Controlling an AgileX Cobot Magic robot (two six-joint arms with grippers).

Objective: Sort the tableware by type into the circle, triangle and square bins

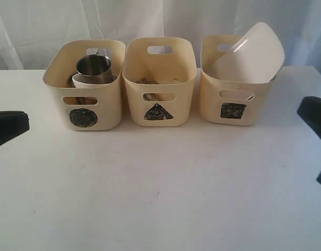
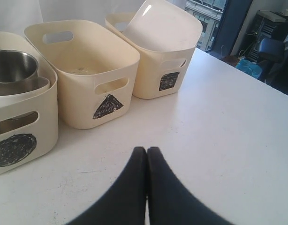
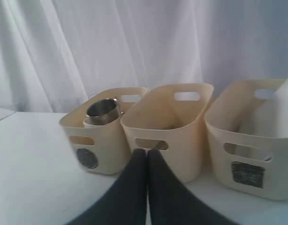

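Mug [image 1: 93,69] in circle bin [image 1: 105,107]; plate [image 1: 252,52] tilted in square bin [image 1: 210,104].

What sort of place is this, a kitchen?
Probably a lab or office test setup, not a kitchen: a white table, three symbol-marked bins against a white curtain, office furniture beyond.

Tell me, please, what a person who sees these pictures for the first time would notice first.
Three cream bins stand in a row on the white table: the circle bin on the left, the triangle bin in the middle, the square bin on the right. The large white square plate stands out most, leaning tilted in the square bin and rising above its rim. A steel mug shines in the circle bin.
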